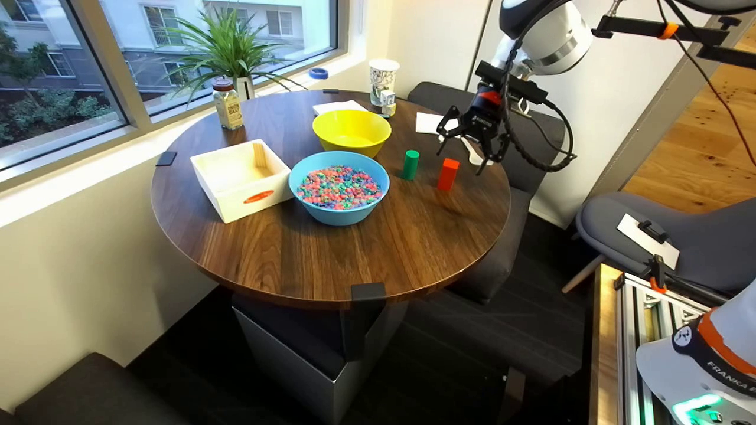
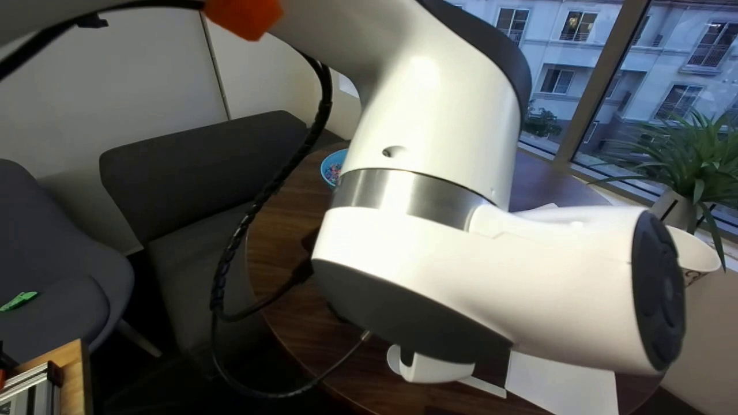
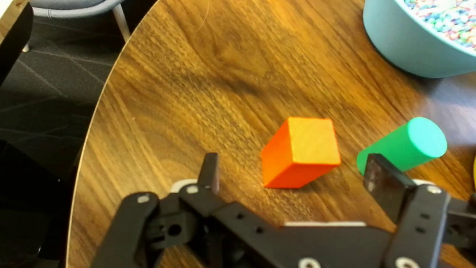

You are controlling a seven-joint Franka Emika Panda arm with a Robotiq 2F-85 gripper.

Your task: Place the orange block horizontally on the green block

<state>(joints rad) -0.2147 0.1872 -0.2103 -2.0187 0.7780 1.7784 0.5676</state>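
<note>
Seating nook: round table point(image 1: 271, 251), bench point(image 2: 196, 173)

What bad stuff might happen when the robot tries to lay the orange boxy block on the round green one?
The green cylindrical block might get knocked over: in the wrist view, one side of the open black jaws covers part of it.
The orange rectangular block stands on end, so it might slip while being turned sideways.
The green cylindrical block's round top looks small, so the orange rectangular block might topple if laid off-centre.
</note>
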